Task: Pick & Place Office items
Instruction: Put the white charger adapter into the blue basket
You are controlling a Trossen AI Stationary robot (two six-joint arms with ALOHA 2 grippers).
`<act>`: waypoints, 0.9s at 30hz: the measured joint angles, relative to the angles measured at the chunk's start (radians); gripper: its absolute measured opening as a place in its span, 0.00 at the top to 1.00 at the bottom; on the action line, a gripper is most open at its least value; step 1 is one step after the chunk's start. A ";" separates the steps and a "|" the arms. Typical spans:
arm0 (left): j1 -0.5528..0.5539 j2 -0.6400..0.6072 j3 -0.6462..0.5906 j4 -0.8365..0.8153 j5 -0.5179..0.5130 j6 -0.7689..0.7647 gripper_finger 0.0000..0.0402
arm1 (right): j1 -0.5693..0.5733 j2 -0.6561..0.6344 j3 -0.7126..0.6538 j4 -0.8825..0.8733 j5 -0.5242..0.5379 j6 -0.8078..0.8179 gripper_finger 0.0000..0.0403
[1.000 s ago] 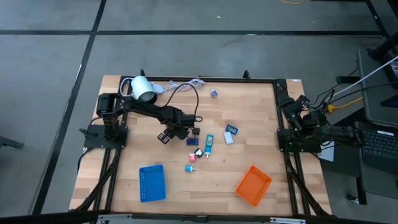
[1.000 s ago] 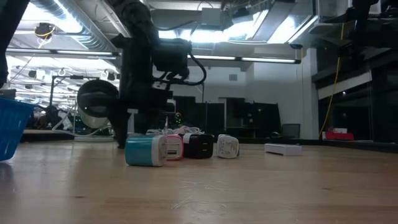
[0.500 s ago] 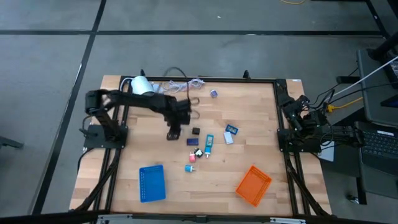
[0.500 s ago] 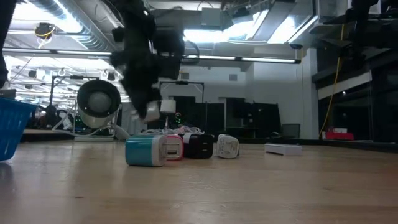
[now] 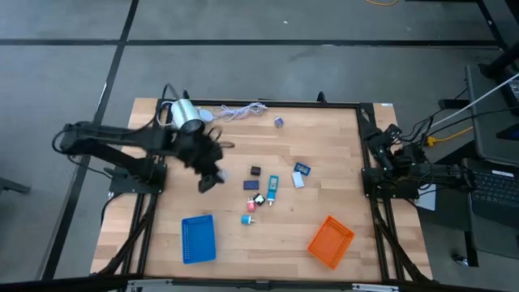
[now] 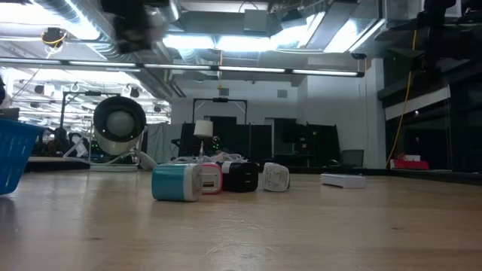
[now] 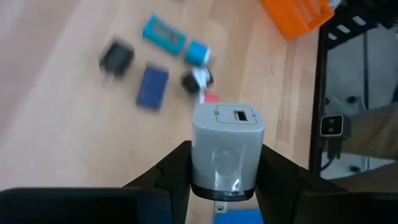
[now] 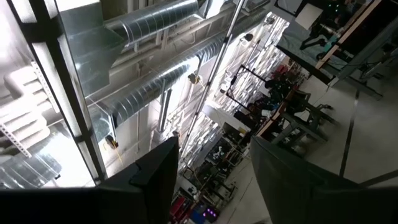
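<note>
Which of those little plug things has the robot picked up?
The white charger, clamped in the left gripper above the table; the others lie loose on the wood.

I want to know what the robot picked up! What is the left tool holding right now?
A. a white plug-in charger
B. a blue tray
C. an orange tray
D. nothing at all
A: in the left wrist view the left tool has its dark fingers clamped on both sides of a white USB charger, lifted above the table.
</note>
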 joint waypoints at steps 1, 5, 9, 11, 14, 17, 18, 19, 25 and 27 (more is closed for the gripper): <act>-0.057 -0.022 -0.027 0.004 -0.039 -0.074 0.67 | 0.000 0.000 0.000 -0.010 0.000 0.002 0.49; -0.293 -0.071 -0.138 0.057 -0.205 -0.374 0.67 | 0.000 0.000 0.000 -0.016 0.000 0.005 0.49; -0.496 -0.035 -0.210 0.110 -0.312 -0.612 0.67 | 0.000 0.000 0.000 -0.022 0.000 0.020 0.49; -0.562 0.006 -0.227 0.140 -0.330 -0.688 0.67 | 0.000 0.000 0.000 -0.027 0.000 0.023 0.49; -0.633 0.088 -0.230 0.212 -0.323 -0.739 0.67 | 0.000 0.000 0.000 -0.031 0.000 0.026 0.49; -0.672 0.180 -0.230 0.231 -0.277 -0.766 0.67 | 0.000 0.000 0.000 -0.034 0.000 0.027 0.49; -0.677 0.208 -0.230 0.229 -0.257 -0.773 0.67 | 0.000 0.000 0.000 -0.034 0.000 0.028 0.49; -0.680 0.232 -0.230 0.230 -0.238 -0.777 0.67 | 0.000 0.000 0.000 -0.035 0.000 0.030 0.49; -0.686 0.329 -0.230 0.233 -0.190 -0.818 0.67 | 0.000 0.000 0.000 -0.037 0.006 0.051 0.49; -0.678 0.341 -0.230 0.233 -0.190 -0.826 0.64 | 0.000 0.000 0.000 -0.037 0.008 0.052 0.49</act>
